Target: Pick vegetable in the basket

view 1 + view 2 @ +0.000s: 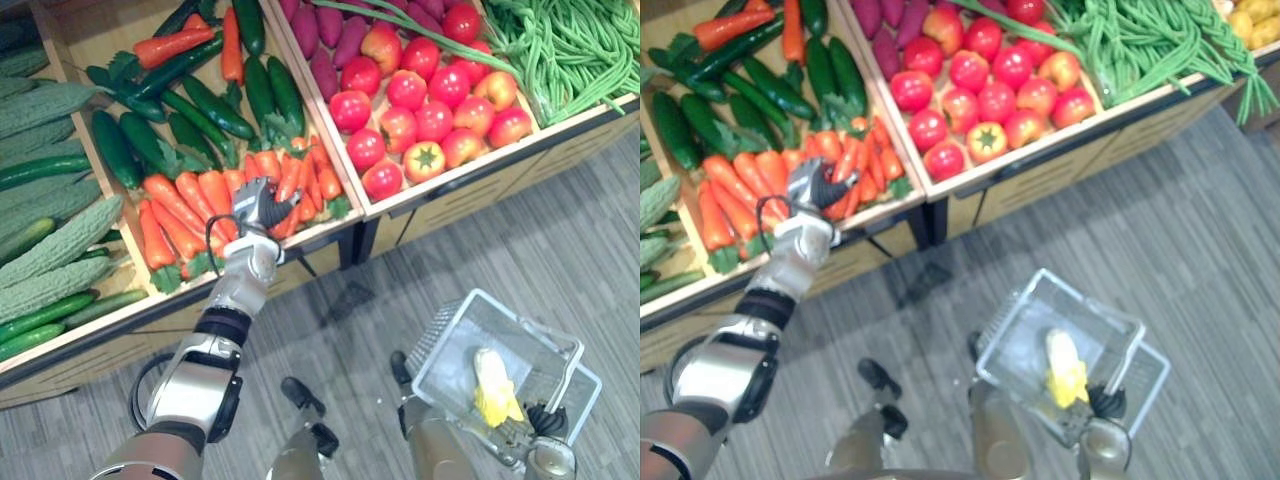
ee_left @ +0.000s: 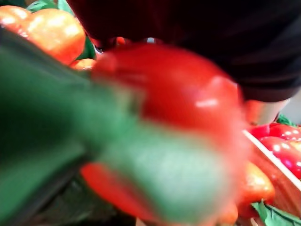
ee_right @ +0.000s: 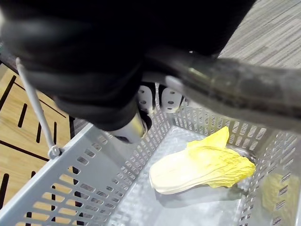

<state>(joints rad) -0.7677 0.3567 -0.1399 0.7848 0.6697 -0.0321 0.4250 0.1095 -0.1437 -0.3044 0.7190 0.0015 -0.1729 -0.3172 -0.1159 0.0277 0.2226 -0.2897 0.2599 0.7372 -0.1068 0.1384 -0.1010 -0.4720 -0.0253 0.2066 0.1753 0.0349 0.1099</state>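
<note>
Carrots [image 1: 185,205] are lying heaped at the front of a bin on the wooden stand [image 1: 480,182], which is running across the far side of the scene above the grey floor [image 1: 500,250]. Bitter gourds [image 1: 50,250] are filling the bin at the robot's far left, and dark cucumbers [image 1: 200,105] are lying just behind the orange heap. Tomatoes [image 1: 430,100] are sitting in the next bin to the right, with purple sweet potatoes [image 1: 325,40] behind them and green beans [image 1: 570,50] spreading over the far right bin. Low on the right, a grey slotted basket [image 1: 450,345] is hanging over the floor, well apart from the stand. A yellow cabbage [image 1: 495,388] is lying on its bottom. The right hand [image 1: 547,420] is gripping the dark handle [image 3: 235,84] from above, its fingers curling round the bar. The left hand [image 1: 255,205] is reaching into the front right corner of the heap, its fingers closing round one carrot [image 1: 287,183]. That one's orange body and green top are showing pressed close against the palm in the left wrist view.
</note>
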